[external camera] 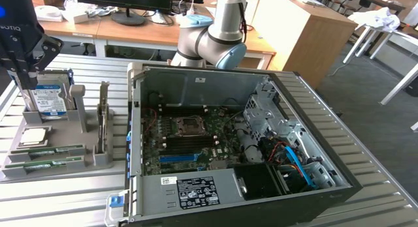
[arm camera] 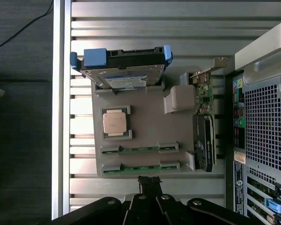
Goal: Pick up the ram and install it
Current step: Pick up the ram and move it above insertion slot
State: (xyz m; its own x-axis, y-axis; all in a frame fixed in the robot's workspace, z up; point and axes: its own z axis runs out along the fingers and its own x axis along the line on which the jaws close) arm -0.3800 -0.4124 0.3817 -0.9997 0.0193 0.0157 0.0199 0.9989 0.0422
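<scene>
Exterior view: we're seeing the pincer (external camera: 29,82) hanging up high at this view's left, above the grey tray (external camera: 65,134). It's not touching the ram. Its tips are looking pressed together & pinching nothing. Two sticks are sitting on edge in the tray's slots: the inner ram stick (external camera: 51,150) & the edge ram stick (external camera: 46,163). The tray is resting on the counter (external camera: 65,202), just beside the open PC case (external camera: 196,85).

We're guessing a stick is feeling light, thin & stiff, but breaking easily. The best hold is prob. mid-length, squeezing the two flat sides softly.

Wrist view: we're looking down on the tray. The edge ram stick (arm camera: 140,167) is lying nearest the pincer (arm camera: 149,180), w/ the inner ram stick (arm camera: 139,150) just beside it. Small holders are gripping both ends of each stick, so the middle is staying free for grabbing. The silver chip (arm camera: 116,123) is sitting near the inner stick. The hard drive (arm camera: 122,70) & the tall card (arm camera: 203,126) are standing up higher, so they're the things to be steering around.
</scene>
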